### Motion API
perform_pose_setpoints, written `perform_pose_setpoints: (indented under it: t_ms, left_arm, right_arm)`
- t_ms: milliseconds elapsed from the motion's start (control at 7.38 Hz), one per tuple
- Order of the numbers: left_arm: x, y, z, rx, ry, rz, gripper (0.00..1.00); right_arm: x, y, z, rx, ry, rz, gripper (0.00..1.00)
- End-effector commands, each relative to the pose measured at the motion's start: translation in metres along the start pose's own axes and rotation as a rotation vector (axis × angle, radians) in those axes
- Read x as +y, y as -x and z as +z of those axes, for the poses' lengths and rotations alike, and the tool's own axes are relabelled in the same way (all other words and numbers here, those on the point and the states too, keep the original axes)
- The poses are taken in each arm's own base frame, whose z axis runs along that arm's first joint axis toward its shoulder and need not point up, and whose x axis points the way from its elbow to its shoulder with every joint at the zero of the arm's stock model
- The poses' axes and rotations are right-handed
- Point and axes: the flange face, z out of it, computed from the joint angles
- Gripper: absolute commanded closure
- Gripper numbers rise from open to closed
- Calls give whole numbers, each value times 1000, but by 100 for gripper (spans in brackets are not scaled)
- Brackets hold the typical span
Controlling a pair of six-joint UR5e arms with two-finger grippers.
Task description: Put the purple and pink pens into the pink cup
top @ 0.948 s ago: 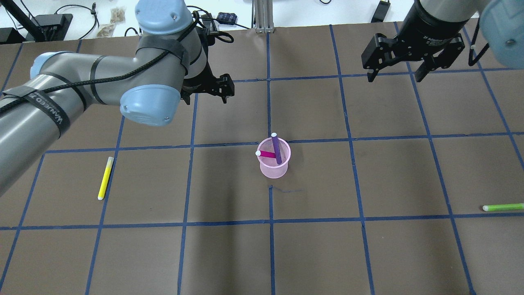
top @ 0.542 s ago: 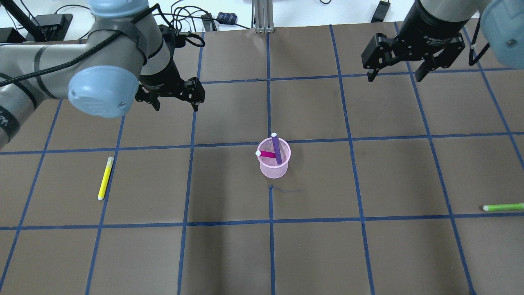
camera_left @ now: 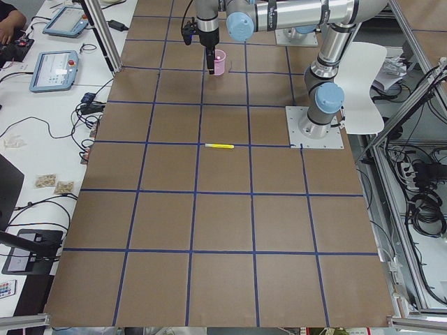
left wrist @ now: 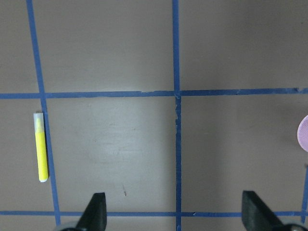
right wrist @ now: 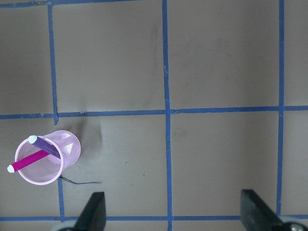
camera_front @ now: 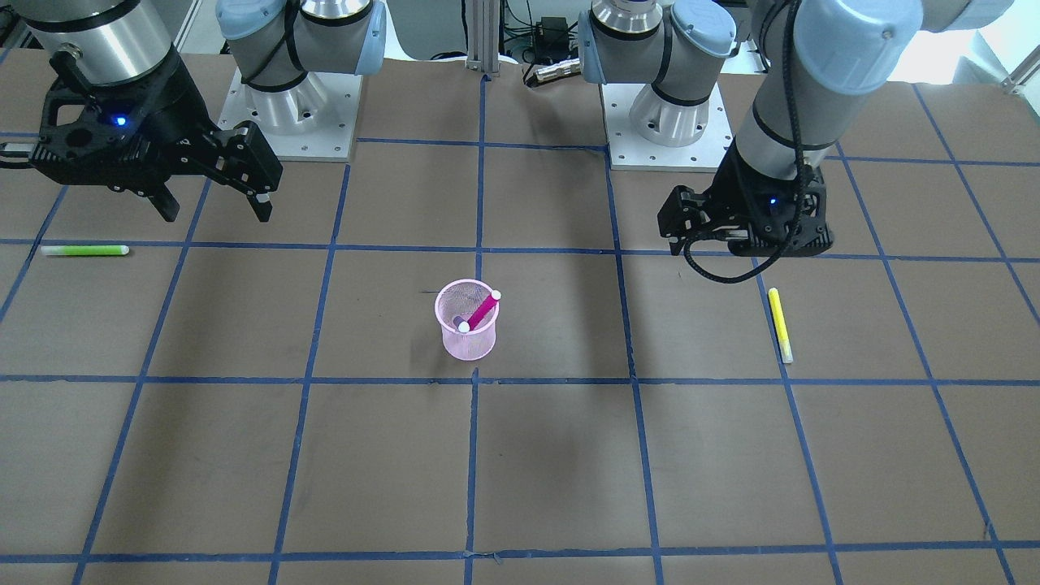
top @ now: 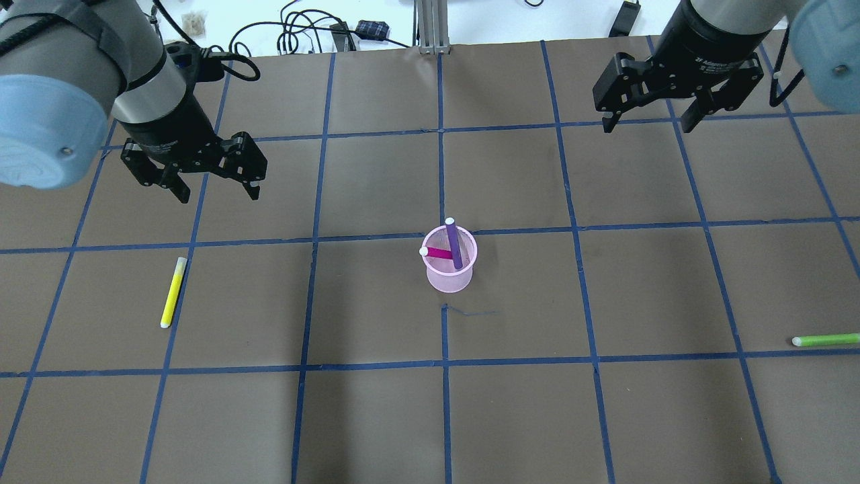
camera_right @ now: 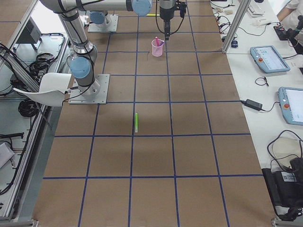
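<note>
The pink mesh cup stands upright near the table's middle; it also shows in the front view and the right wrist view. The purple pen and the pink pen both stand in it, leaning on the rim, white caps up. My left gripper is open and empty, far to the cup's left, above the table. My right gripper is open and empty, far back right of the cup.
A yellow pen lies on the table below my left gripper and shows in the left wrist view. A green pen lies near the right edge. Cables and boxes sit beyond the table's far edge.
My left arm has swung to the left, away from the cup, its gripper staying open and empty. The right arm, the cup and the pens have not moved.
</note>
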Motion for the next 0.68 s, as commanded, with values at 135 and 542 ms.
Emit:
perform_pose_setpoints:
  t_ms: [135, 542]
  left_arm:
    - [19, 2, -13, 4, 15, -5, 0]
    - [19, 1, -12, 6, 15, -5, 0]
  right_arm:
    - [0, 0, 1, -1, 2, 0, 0]
    - [0, 0, 1, -1, 2, 0, 0]
